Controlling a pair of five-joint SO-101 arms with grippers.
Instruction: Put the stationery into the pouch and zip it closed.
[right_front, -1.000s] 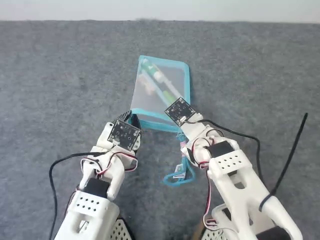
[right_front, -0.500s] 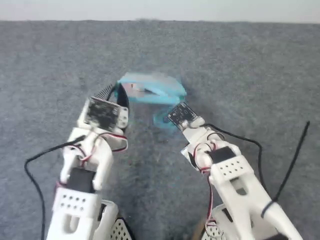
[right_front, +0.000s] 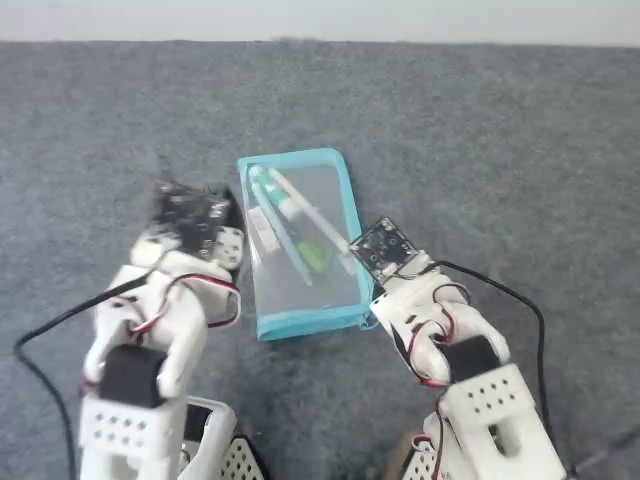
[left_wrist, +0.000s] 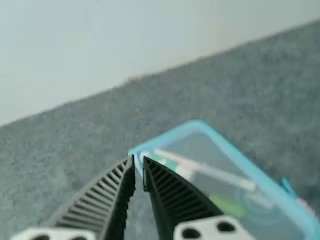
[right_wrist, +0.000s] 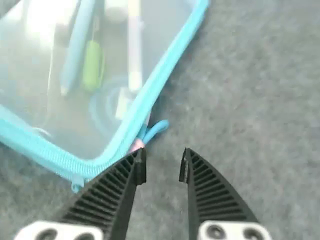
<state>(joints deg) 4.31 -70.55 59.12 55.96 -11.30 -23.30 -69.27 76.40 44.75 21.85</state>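
Pouch (right_front: 310, 322) flat between arms, outside both jaws.

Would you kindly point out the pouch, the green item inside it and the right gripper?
pouch (right_front: 310, 322): high view, on its blue edge nearest the arms.
green item (right_wrist: 92, 64): right wrist view, on its middle, inside the pouch.
right gripper (right_wrist: 163, 154): right wrist view, midway between its open fingertips.

We record the pouch (right_wrist: 50, 115) cut off at the right wrist view's edge, the stationery (right_wrist: 92, 65) inside it blurred.
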